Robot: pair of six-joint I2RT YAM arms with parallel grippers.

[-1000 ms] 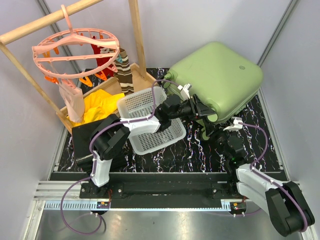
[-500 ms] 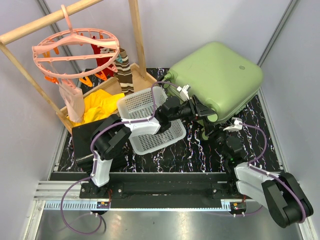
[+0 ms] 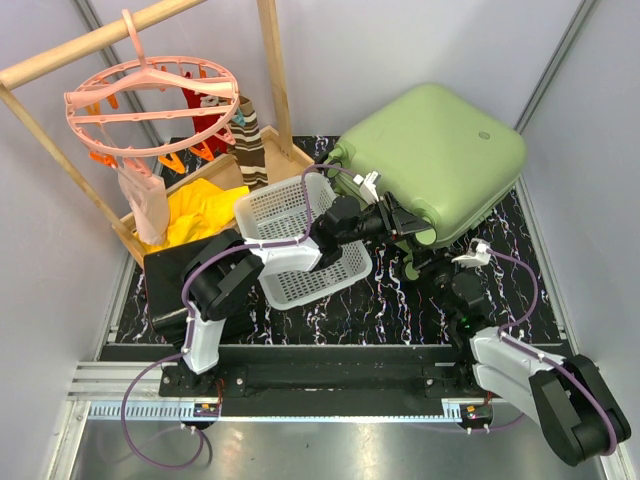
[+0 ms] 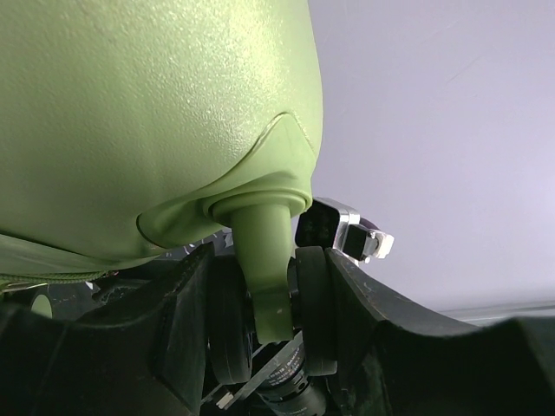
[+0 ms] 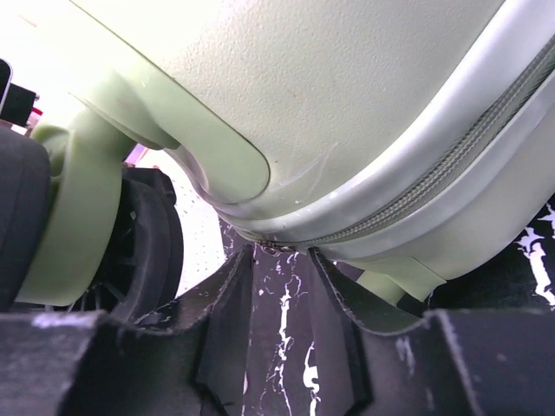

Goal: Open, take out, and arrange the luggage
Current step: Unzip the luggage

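Lying closed at the back right of the table [image 3: 340, 312], the luggage [image 3: 440, 150] presents its near corner to both claws. The left claw [image 3: 398, 218] clasps a caster [image 4: 263, 269], its fingers touching both wheels. The right claw [image 3: 430, 262], slightly parted and holding nothing, points at the zipper [image 5: 408, 195]. Only the wrist views show this detail; only the top view shows the left arm crossing a basket [image 3: 275, 196].

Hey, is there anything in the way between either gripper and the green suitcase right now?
Nothing visible stands in the way. The left gripper straddles a wheel stem of the luggage. The right gripper sits open just under the zipper seam at the shell's lower edge.
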